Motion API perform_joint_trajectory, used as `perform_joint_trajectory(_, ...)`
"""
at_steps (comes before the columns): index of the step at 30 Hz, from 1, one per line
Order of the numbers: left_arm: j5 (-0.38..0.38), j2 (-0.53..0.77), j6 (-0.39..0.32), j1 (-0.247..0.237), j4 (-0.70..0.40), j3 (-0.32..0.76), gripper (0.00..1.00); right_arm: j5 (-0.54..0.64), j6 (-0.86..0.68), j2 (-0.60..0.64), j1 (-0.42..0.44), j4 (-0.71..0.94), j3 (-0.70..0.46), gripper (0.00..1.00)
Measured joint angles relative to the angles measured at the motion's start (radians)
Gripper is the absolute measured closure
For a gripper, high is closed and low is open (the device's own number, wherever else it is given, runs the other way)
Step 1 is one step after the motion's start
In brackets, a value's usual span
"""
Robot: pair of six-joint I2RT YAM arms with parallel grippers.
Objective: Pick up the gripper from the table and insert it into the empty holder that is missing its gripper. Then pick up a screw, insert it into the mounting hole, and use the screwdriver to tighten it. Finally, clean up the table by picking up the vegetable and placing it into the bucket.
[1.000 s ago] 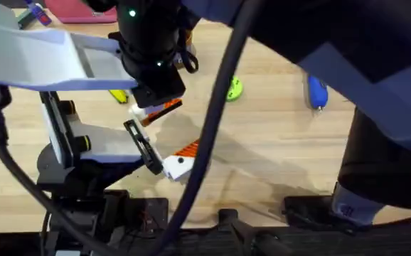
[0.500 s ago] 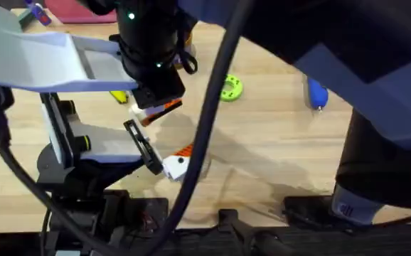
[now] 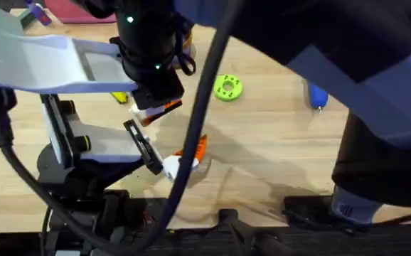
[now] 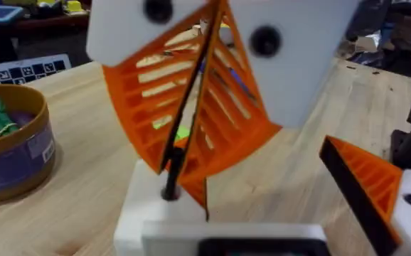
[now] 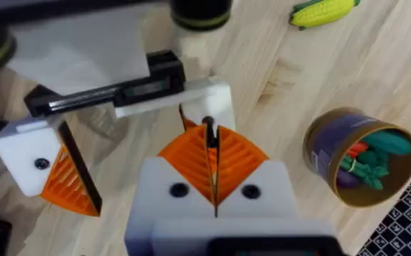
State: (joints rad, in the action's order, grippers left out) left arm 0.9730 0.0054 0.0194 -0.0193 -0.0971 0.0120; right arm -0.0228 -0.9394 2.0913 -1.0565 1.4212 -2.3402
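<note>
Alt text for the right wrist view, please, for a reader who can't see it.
The right gripper, white with orange ribbed pads pressed shut on a thin dark pin, hangs over a white finger of the left gripper, above the wooden table. Beside it stands a bucket holding toy vegetables, with a yellow vegetable lying farther off.

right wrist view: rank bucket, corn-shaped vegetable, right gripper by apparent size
1. right gripper, though it sits closest to the camera, so it looks oversized
2. bucket
3. vegetable, cut off at the frame edge

A green ring (image 3: 227, 87), perhaps a toy, on the wooden table.
</note>
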Motion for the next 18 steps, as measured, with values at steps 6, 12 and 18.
perform_joint_trajectory(6, 0.0, 0.0, 0.0, 0.0, 0.0, 0.0, 0.015, 0.0, 0.0, 0.003, -0.001, 0.0, 0.0, 0.996)
perform_joint_trajectory(12, 0.0, 0.0, 0.0, 0.0, 0.0, 0.0, 0.016, 0.0, 0.0, 0.003, -0.005, 0.0, 0.0, 0.996)
perform_joint_trajectory(18, 0.0, 0.0, 0.0, 0.0, 0.0, 0.0, 0.014, 0.0, 0.0, 0.004, -0.01, -0.007, 0.0, 0.996)
